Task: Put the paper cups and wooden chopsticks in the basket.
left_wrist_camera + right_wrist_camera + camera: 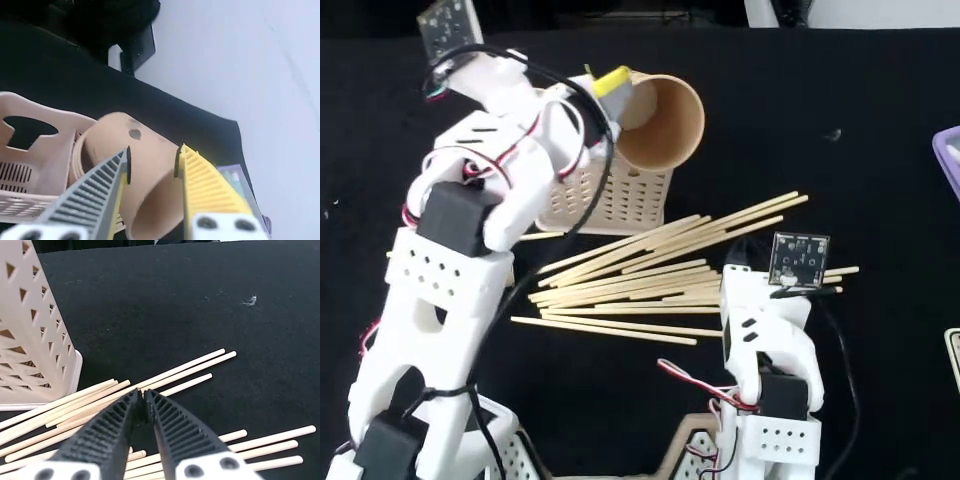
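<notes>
My left gripper [613,92] is part open beside a tan paper cup [662,122], which rests tilted in the far end of the white slotted basket [610,197]. In the left wrist view the grey and yellow fingers [200,175] stand apart in front of the cup [145,175]. A rounded rim that looks like another cup [79,156] sits inside the basket. Several wooden chopsticks [660,278] lie fanned on the black table beside the basket. My right gripper [145,402] is shut just above the chopsticks [180,372], with nothing between its fingers, close to the basket [30,330].
A purple container [948,155] pokes in at the table's right edge, also seen as a purple container [235,175] from the left wrist. A white object [952,360] lies lower on that edge. Black tabletop stretches open between the chopsticks and these items.
</notes>
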Controlling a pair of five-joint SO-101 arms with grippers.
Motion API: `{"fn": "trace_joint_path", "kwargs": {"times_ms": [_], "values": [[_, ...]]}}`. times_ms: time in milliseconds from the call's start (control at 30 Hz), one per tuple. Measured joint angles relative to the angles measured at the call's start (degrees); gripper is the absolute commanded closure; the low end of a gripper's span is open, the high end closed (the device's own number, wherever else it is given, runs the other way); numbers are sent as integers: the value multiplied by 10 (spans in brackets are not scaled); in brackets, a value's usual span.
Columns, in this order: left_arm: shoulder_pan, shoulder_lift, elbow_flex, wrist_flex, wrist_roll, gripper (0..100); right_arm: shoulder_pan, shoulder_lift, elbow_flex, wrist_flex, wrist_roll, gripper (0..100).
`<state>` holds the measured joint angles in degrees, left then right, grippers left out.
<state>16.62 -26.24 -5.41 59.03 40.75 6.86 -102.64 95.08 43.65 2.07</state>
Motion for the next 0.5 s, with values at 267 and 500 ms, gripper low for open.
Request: {"fn": "trace_joint_path", "kwargs": {"times_ms": [267,500], "values": [[-19,0,-10,-22,-3,828,0,0,0,0,0,983],[-25,-1,-62,-56,-180,884,0,0,0,0,0,986]]}}
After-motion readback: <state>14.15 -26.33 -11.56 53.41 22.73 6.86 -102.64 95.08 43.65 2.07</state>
